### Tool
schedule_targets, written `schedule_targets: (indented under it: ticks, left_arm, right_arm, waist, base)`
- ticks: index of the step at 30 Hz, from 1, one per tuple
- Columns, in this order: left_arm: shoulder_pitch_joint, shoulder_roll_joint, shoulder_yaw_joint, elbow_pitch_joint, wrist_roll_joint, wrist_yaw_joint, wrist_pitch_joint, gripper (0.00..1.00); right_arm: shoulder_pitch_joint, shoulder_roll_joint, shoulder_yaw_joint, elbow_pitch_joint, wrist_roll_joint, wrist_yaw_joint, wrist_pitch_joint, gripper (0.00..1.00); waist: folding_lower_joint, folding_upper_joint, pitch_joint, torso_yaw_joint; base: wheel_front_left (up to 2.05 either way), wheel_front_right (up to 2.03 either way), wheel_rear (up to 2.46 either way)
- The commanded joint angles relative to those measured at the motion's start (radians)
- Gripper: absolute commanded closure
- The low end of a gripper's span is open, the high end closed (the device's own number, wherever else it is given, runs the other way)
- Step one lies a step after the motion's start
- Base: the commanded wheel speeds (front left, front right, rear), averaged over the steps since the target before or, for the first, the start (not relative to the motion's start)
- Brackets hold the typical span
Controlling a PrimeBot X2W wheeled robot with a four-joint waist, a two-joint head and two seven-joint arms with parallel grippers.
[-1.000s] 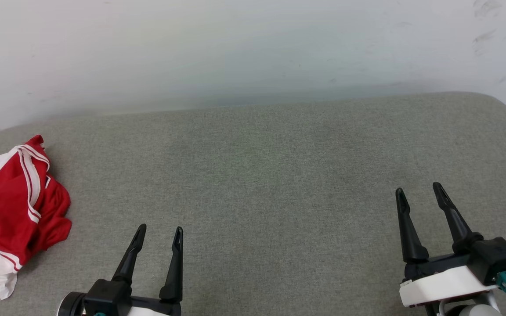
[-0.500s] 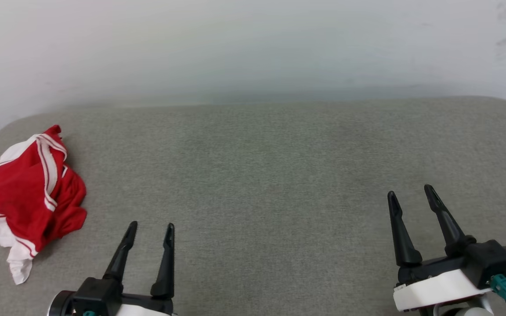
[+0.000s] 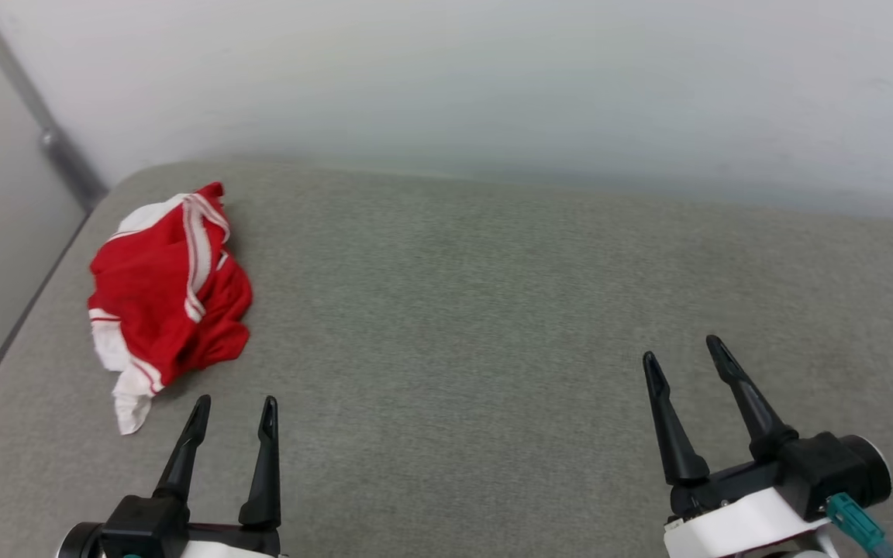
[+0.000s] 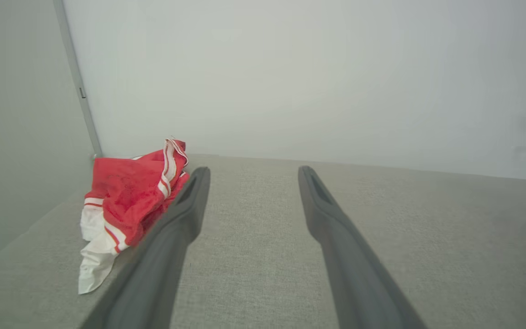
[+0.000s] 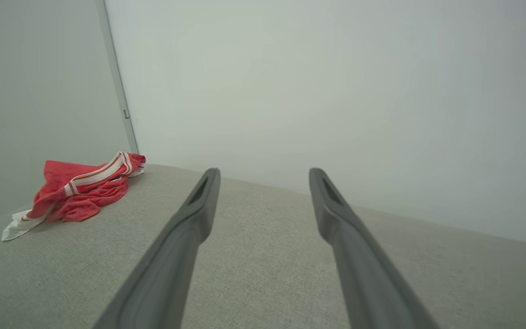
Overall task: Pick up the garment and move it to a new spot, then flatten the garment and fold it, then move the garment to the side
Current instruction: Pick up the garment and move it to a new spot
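Note:
The garment lies crumpled in a red heap with white, striped-trim edges at the far left of the grey padded surface. Its lettering is hidden in the folds. My left gripper stands open near the front edge, a little right of and nearer than the heap, touching nothing. In the left wrist view the garment sits just left of the left finger. My right gripper is open and empty at the lower right, far from the garment.
A pale wall runs along the back of the grey surface. A grey vertical strip marks the wall corner at the far left, close behind the heap. The surface's left edge drops off beside the garment.
The head camera has swung left, so the garment sits further right and higher in the picture. Both grippers stay open and have moved and turned a little.

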Motion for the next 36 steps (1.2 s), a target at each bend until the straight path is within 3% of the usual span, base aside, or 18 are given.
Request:
schedule_targets:
  ticks: [1,20,36]
  left_arm:
    - [0.008,-0.001,0.005,-0.004,0.006,-0.002,-0.003,0.00]
    - [0.038,-0.001,0.011,-0.015,0.010,-0.011,-0.003,0.00]
    - [0.044,-0.001,0.029,-0.032,-0.002,-0.011,-0.003,0.00]
  right_arm:
    - [0.014,0.001,0.005,0.001,0.003,0.000,-0.002,0.00]
    - [0.022,0.001,0.040,-0.010,0.038,0.000,-0.002,0.00]
    - [0.019,0.001,0.059,-0.003,0.049,0.000,-0.002,0.00]
  waist:
    - [0.0000,0.0000,-0.009,0.043]
    - [0.0000,0.0000,-0.025,0.232]
    - [0.0000,0.0000,-0.021,0.235]
  base:
    - [0.00,0.00,0.00]
    - [0.00,0.00,0.00]
    - [0.00,0.00,0.00]
